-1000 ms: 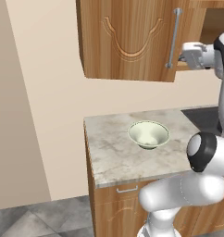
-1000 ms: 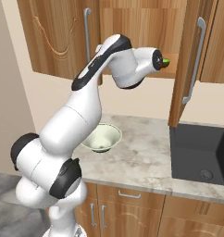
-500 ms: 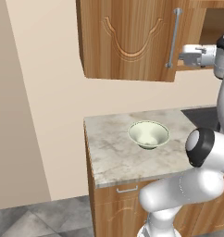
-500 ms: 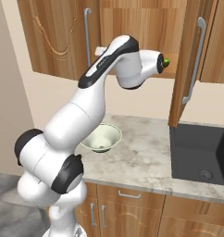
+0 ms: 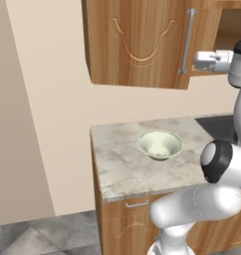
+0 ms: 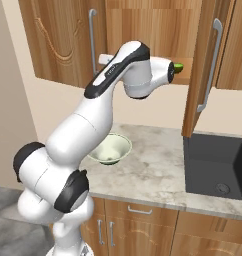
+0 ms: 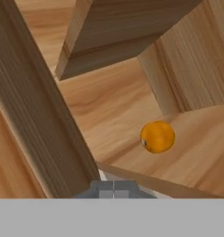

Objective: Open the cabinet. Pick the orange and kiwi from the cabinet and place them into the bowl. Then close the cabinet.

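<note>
Resting inside the cabinet (image 7: 188,74), orange (image 7: 157,136) just ahead of clenched, empty end effector (image 7: 113,186)

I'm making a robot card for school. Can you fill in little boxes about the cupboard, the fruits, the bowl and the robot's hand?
cabinet: right door swung open, left door partly open
orange: lying on the wooden floor inside the cabinet, untouched
kiwi: green bit peeking past the arm at the shelf's edge
bowl: on the counter, nothing in it
gripper: shut, holding nothing, pointed into the cabinet
</note>
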